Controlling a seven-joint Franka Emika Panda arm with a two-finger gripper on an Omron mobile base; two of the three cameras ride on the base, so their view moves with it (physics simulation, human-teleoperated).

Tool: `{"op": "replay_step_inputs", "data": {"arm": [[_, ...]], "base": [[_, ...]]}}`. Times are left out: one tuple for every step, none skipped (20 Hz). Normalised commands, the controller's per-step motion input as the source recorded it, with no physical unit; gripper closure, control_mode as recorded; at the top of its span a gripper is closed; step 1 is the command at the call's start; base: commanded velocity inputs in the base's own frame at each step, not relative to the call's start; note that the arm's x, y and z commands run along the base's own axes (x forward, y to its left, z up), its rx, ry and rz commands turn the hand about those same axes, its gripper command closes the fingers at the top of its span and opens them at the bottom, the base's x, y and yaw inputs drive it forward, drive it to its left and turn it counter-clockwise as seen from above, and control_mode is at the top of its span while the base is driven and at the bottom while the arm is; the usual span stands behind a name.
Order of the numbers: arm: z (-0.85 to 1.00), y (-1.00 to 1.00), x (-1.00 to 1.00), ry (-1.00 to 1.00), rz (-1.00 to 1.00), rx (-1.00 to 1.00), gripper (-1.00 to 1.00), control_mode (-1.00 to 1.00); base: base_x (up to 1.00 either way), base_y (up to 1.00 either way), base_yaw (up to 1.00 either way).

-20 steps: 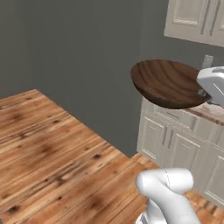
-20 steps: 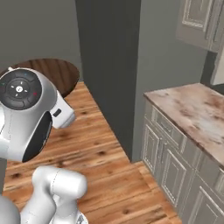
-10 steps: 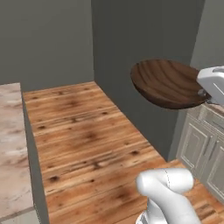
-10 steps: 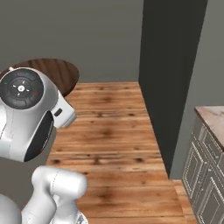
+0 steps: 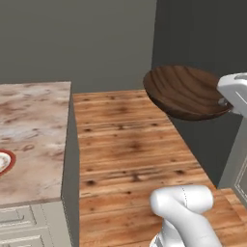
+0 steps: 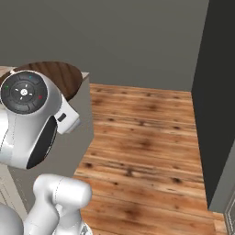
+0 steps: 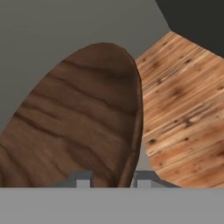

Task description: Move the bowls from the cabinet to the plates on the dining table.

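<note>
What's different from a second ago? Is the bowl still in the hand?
The base has turned, so the whole view swung: the cabinets have slid almost out of sight and the dining table with the red-rimmed plate has come into the left base view. Unchanged: the hand still grips the wooden bowl by its rim, carried at the same height above the wood floor.

Counts of items near the pinkish-brown marbled stone dining table [image 5: 34, 120].
One wide, shallow dark-brown wooden bowl [image 5: 185, 91], well right of that table and above the floor; one small round red-rimmed plate [image 5: 5, 161] on the table's left part; one table.
</note>
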Motion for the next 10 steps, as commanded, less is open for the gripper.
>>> {"op": "replay_step_inputs", "data": {"arm": [[0.00, 0.00, 0.00, 0.00, 0.00, 0.00, 1.00, 1.00], [0.00, 0.00, 0.00, 0.00, 0.00, 0.00, 1.00, 1.00], [0.00, 0.00, 0.00, 0.00, 0.00, 0.00, 1.00, 1.00], [0.00, 0.00, 0.00, 0.00, 0.00, 0.00, 1.00, 1.00], [0.00, 0.00, 0.00, 0.00, 0.00, 0.00, 1.00, 1.00], [0.00, 0.00, 0.00, 0.00, 0.00, 0.00, 1.00, 1.00], [0.00, 0.00, 0.00, 0.00, 0.00, 0.00, 1.00, 1.00], [0.00, 0.00, 0.00, 0.00, 0.00, 0.00, 1.00, 1.00], [0.00, 0.00, 0.00, 0.00, 0.00, 0.00, 1.00, 1.00], [0.00, 0.00, 0.00, 0.00, 0.00, 0.00, 1.00, 1.00]], "base": [[0.00, 0.06, 0.28], [0.00, 0.17, 0.21], [0.00, 0.16, 0.10], [0.00, 0.16, 0.03], [0.06, 0.19, 0.00], [0.09, 0.23, -0.02], [0.11, 0.28, -0.06], [0.09, 0.43, -0.10], [0.00, 0.56, -0.11], [0.00, 0.61, -0.11]]}}
